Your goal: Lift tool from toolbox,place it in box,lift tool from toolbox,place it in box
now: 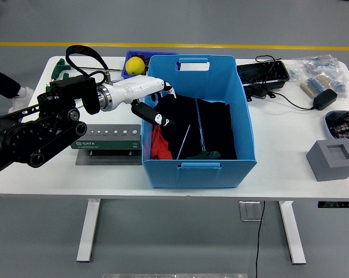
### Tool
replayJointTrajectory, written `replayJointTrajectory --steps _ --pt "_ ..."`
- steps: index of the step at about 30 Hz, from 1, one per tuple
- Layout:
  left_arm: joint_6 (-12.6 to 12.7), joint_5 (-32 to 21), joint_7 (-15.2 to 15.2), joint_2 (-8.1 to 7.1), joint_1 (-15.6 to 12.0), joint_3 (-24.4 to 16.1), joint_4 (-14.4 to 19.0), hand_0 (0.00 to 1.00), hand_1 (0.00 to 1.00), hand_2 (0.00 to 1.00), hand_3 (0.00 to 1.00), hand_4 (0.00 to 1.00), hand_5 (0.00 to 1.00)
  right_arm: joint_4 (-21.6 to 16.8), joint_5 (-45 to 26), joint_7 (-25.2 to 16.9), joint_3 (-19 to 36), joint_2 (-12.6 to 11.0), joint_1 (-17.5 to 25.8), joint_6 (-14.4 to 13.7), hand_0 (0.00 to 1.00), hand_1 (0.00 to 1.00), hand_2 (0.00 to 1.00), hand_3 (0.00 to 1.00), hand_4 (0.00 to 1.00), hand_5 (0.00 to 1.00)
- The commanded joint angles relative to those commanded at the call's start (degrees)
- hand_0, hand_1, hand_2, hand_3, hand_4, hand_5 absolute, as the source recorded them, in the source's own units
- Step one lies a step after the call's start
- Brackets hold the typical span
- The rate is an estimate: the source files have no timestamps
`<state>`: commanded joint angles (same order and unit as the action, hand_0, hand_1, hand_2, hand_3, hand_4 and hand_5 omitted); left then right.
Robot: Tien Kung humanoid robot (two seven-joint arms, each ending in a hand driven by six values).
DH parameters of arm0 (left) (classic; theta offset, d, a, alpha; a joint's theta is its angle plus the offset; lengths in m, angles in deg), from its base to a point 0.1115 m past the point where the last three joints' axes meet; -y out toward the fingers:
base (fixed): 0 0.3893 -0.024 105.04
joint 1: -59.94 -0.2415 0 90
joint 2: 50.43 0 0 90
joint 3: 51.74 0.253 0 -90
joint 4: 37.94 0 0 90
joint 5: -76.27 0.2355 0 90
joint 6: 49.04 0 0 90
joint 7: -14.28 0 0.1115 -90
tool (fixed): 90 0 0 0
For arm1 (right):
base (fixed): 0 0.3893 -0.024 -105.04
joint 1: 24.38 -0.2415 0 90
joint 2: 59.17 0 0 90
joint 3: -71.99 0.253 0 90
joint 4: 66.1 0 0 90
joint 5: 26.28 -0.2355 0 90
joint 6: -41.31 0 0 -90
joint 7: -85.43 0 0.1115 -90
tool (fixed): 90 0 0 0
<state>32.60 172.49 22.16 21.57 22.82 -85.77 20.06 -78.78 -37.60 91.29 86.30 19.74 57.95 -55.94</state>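
Note:
The blue box (pixel 220 165) stands mid-table with dark cloth and a red item inside. A thin metal tool (pixel 184 141) lies slanted inside it, on the cloth and free of any hand. My left hand (pixel 154 104), white with black fingers, hovers over the box's left rim, fingers spread and holding nothing. The green toolbox (pixel 105 139), a holder with a row of holes, sits on a grey tray to the left of the box, under my left arm. My right hand does not show.
A yellow ball (pixel 135 65) sits in a small blue bin behind the box. A black tray (pixel 263 73), cables, a power adapter (pixel 324 98) and a grey block (pixel 332 159) are at the right. A person's leg (pixel 0 84) shows at the left edge.

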Motion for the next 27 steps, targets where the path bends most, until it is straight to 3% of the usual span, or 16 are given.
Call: replayJointTrajectory --steps 4,7,9,10,11,14,17,19,21,22,27 --pt "0.54 0.09 -1.66 -0.54 -5.25 -8.59 3.20 0.521 0.571 0.739 0.639 0.920 0.570 -0.05 -0.54 -0.24 -0.23 0.16 0.06 -0.11 0.720 0.721 0.784 0.624 0.866 0.739" --pt "1.15 -1.06 -4.86 -0.98 -9.39 -15.58 6.69 0.521 0.571 0.739 0.639 0.920 0.570 -0.12 -1.16 -0.52 -0.38 0.29 0.27 -0.20 0.720 0.721 0.784 0.624 0.866 0.739" --pt "-0.78 -0.90 -7.71 -1.06 -12.16 -20.26 9.29 0.521 0.571 0.739 0.639 0.920 0.570 -0.20 -1.42 -0.66 -0.46 0.36 0.40 -0.27 0.720 0.721 0.784 0.624 0.866 0.739" --pt "-1.41 -0.96 -8.73 -1.00 -13.40 -22.20 10.34 0.508 0.540 0.664 0.610 0.902 0.572 -0.23 -1.51 -0.72 -0.52 0.38 0.42 -0.29 0.720 0.720 0.785 0.623 0.865 0.738" --pt "-1.87 -1.03 -9.40 -0.87 -14.32 -23.88 11.07 0.508 0.540 0.664 0.610 0.902 0.572 -0.25 -1.61 -0.78 -0.59 0.39 0.44 -0.30 0.720 0.720 0.785 0.623 0.865 0.738" --pt "-2.17 -2.59 -11.68 0.78 -18.96 -30.39 14.09 0.508 0.540 0.664 0.610 0.902 0.572 -0.38 -2.02 -1.06 -0.84 0.41 0.44 -0.35 0.720 0.720 0.785 0.623 0.865 0.738" --pt "0.31 -6.68 -12.90 3.05 -23.86 -36.49 16.58 0.504 0.538 0.656 0.607 0.887 0.574 -0.53 -2.76 -1.59 -1.25 0.46 0.35 -0.44 0.717 0.720 0.783 0.623 0.865 0.739" --pt "2.77 -9.88 -12.91 4.19 -26.89 -39.56 17.48 0.504 0.538 0.656 0.607 0.887 0.574 -0.61 -2.99 -1.92 -1.30 0.48 0.33 -0.51 0.717 0.720 0.783 0.623 0.865 0.739" --pt "6.86 -13.71 -11.53 5.10 -30.51 -41.88 18.10 0.504 0.538 0.656 0.607 0.887 0.574 -0.70 -3.25 -2.31 -1.29 0.57 0.42 -0.65 0.717 0.720 0.783 0.623 0.865 0.739" --pt "7.93 -14.74 -11.06 5.23 -31.50 -42.23 18.16 0.520 0.580 0.694 0.654 0.897 0.576 -0.72 -3.30 -2.38 -1.28 0.60 0.45 -0.70 0.707 0.719 0.780 0.621 0.865 0.740" --pt "13.04 -23.43 -3.24 6.87 -38.40 -45.19 19.40 0.520 0.580 0.694 0.654 0.897 0.576 -0.91 -3.19 -2.76 -1.07 0.80 0.79 -0.89 0.707 0.719 0.780 0.621 0.865 0.740"
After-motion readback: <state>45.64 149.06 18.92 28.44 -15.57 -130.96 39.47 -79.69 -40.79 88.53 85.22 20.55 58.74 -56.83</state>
